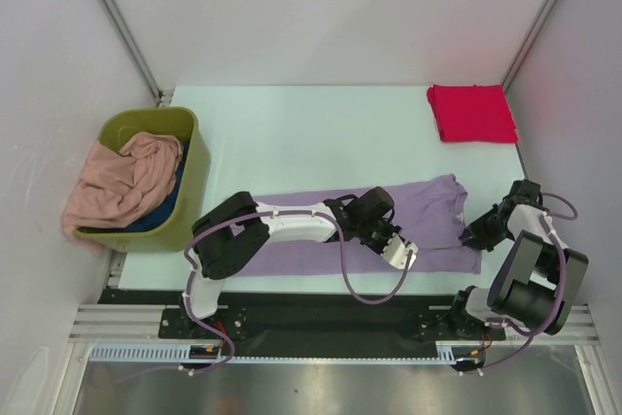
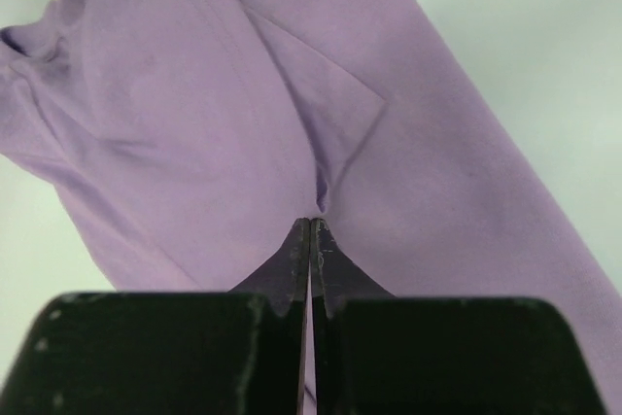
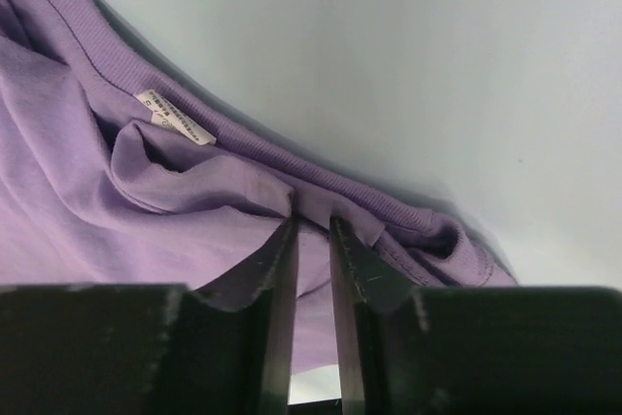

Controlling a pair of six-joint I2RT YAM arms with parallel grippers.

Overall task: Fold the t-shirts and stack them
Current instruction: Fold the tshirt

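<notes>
Nearest, both arms work the lavender shirt [image 1: 432,203], which lies lengthwise across the near part of the tabletop [image 1: 311,133] as a long band. Left pincer [image 2: 309,225]: fingers pressed fully together, the cloth puckering into their tips near the shirt's middle, so a small pinch of fabric appears to be held. Right pincer [image 3: 311,225]: fingers a narrow slit apart, set around a fold of cloth at the neck end, just below the ribbed collar [image 3: 292,164] and near the white label [image 3: 175,116]. The fabric is a thin, matte knit; it drapes limply, takes soft creases and shows one crisp triangular flap in the left wrist view.

Farther back on the left stands the bin [image 1: 191,203], a rigid olive plastic tub. The pink shirt [image 1: 121,182] is crumpled and spills over its rim, and the blue shirt [image 1: 155,219] is only glimpsed beneath. At the far right corner lies the red shirt [image 1: 472,113], a flat, near-square packet with even edges.

Progress, as judged: one of four shirts is folded and placed. The lavender one is mid-fold and must yet be shortened and stacked on the red. The two in the bin are untouched.
</notes>
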